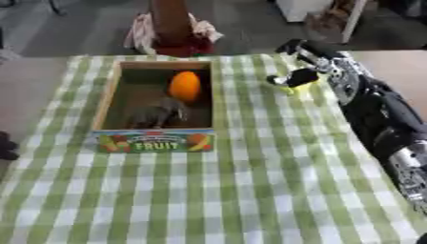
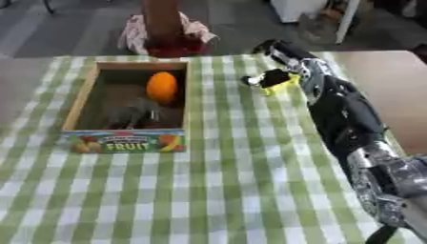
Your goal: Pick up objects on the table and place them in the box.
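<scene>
Fingers of the right hand (image 2: 269, 78) were open over a small yellow object (image 2: 281, 84) on the green-and-white checked cloth (image 1: 250, 190), near the table's far right edge. Right arm (image 2: 342, 114) ran in from the lower right, black w/ silver joints. Yellow object sat right of the box (image 1: 106, 95), apart from it. Box was wooden, w/ a "FRUIT" label (image 1: 156, 142) on its near wall. Inside it lay an orange fruit (image 1: 185, 86) toward the far end & a grey object (image 1: 157, 114) nearer the label; couldn't make out what the grey one was. Left hand just showed at the left edge of one view.
</scene>
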Robot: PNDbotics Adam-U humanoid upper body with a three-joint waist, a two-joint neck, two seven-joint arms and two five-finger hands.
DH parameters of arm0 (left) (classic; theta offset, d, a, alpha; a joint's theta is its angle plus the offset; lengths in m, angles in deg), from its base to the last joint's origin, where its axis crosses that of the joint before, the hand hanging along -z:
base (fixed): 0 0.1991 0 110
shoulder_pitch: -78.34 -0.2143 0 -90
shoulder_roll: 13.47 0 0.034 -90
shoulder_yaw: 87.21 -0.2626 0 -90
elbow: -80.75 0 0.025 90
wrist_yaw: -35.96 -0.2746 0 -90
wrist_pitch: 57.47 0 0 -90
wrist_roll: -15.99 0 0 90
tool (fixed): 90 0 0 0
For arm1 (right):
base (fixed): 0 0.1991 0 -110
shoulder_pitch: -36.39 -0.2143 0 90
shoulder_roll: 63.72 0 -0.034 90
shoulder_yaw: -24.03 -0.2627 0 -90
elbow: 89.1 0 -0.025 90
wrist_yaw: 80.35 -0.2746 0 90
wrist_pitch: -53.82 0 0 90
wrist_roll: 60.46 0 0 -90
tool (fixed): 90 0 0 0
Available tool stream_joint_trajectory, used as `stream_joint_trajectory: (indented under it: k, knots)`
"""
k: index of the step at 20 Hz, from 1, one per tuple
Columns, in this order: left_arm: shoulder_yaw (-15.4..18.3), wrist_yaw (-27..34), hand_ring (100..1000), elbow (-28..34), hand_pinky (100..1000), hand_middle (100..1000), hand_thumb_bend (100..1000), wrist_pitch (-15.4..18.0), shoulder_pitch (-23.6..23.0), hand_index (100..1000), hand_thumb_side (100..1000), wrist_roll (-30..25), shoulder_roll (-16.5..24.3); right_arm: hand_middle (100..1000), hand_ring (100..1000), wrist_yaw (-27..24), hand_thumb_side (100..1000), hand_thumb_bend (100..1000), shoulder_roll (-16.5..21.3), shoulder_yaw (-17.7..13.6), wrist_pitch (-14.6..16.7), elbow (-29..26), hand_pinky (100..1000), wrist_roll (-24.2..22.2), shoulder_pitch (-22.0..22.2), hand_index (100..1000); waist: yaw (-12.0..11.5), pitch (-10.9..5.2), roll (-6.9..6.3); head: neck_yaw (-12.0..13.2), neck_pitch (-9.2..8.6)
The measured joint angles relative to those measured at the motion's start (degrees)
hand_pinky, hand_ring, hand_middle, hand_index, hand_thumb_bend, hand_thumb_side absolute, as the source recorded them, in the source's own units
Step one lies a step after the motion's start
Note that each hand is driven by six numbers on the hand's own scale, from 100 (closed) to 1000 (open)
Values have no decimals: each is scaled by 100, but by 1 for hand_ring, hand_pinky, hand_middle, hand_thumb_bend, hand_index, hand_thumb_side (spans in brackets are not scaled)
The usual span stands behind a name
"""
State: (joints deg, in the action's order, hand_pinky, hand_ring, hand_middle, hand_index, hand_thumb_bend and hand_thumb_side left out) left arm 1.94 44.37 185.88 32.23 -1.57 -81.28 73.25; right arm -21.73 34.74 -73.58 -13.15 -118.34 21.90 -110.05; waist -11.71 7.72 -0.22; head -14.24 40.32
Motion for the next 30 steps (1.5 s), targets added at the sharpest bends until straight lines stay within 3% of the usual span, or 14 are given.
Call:
stream_joint_trajectory:
  k: [7,17,30]
  knots:
    - [1,-9,593,0,568,556,100,0,-4,734,842,1,0,835,840,115,547,471,56,-15,-225,164,749,205,72,867,8,0,4,0,0]
    - [1,-10,594,0,568,556,100,1,-5,735,844,1,0,820,825,355,505,463,59,-16,-739,245,734,886,136,858,12,3,5,-6,0]
    - [1,-10,594,0,568,556,100,1,-5,735,845,1,0,774,750,511,461,458,43,24,-837,407,658,904,184,834,-13,12,-1,-46,0]
